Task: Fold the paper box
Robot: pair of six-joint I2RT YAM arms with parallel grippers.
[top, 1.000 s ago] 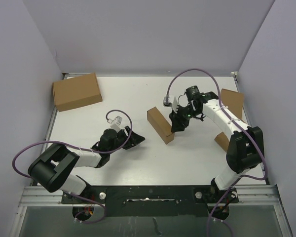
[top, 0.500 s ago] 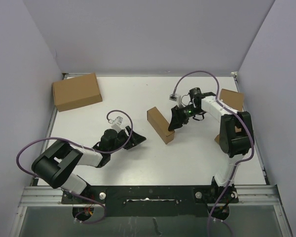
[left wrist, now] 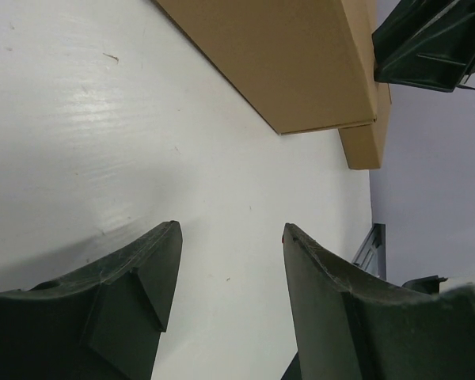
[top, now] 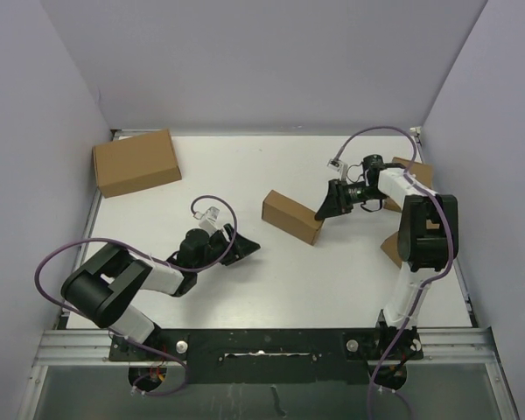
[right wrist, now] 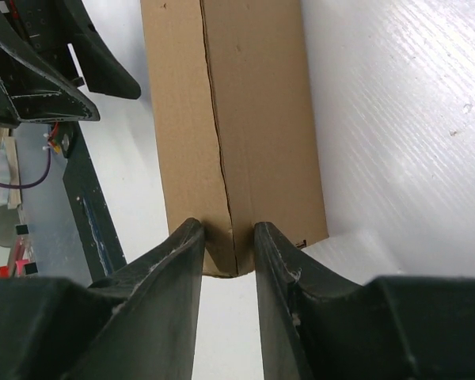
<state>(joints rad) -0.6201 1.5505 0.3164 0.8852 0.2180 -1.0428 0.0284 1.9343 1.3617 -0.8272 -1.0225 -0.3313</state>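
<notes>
The paper box [top: 290,216] is a small oblong brown box lying at the table's middle, its long side running left to right. My right gripper [top: 324,208] is at its right end. In the right wrist view the narrow jaws of this gripper [right wrist: 227,229] pinch the near end of the box [right wrist: 237,119] along its seam. My left gripper [top: 245,248] hovers low over the table, left of and nearer than the box, open with nothing between its fingers [left wrist: 231,231]. The box [left wrist: 285,55] lies well ahead of it in the left wrist view.
A larger closed brown carton [top: 136,162] sits at the back left. Two more brown boxes stand by the right edge, one at the back [top: 413,173] and one nearer [top: 392,248], behind the right arm. The metal rail [top: 262,346] runs along the near edge.
The right gripper has moved right and back, and the box has swung from a steep diagonal to a shallower one. The left arm has hardly moved.
</notes>
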